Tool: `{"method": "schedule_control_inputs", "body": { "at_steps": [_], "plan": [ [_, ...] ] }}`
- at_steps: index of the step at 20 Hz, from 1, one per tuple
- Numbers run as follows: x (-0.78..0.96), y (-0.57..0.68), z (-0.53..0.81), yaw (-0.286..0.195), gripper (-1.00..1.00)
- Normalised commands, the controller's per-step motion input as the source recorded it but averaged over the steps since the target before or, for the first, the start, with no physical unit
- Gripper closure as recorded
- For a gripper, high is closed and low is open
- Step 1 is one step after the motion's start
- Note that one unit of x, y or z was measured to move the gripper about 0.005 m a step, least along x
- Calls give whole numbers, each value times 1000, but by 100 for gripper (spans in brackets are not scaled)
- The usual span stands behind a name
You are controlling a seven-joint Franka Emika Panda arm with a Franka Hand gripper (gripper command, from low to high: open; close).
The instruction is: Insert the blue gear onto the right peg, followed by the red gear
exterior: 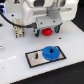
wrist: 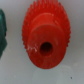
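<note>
Blue gear (exterior: 50,52) already sits on the grey black-edged plate (exterior: 34,58), toward the plate's end nearer the desk's right edge in the exterior view. It lies flat and level, so I judge it seated on the right peg, the peg's tip showing through its centre hole. A twin pin (exterior: 37,55) stands bare on the plate just beside the gear. First half of the task looks done.

Red gear (exterior: 47,32) is left. In the exterior view it rests on the desk under the gripper (exterior: 47,33), toward the far edge and well apart from the plate. Jaws appear open around the red gear, not yet gripping it; the fingers stand on either side of it.

Wrist view: red gear (wrist: 46,39) fills the picture, fine teeth round the rim, raised hub, dark centre hole facing the camera. A dark green object (wrist: 2,30) shows at the picture's edge, unidentified.

Remaining, by my estimate: grip it, carry it over the bare pin, align the hole, lower.
</note>
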Motion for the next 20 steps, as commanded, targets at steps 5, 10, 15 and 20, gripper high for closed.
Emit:
{"method": "schedule_control_inputs", "body": {
  "at_steps": [5,10,15,20],
  "plan": [
    [-38,30,-15,0,100],
    [-34,28,12,0,100],
    [-71,54,8,0,100],
    [23,39,204,0,100]
  ]
}}
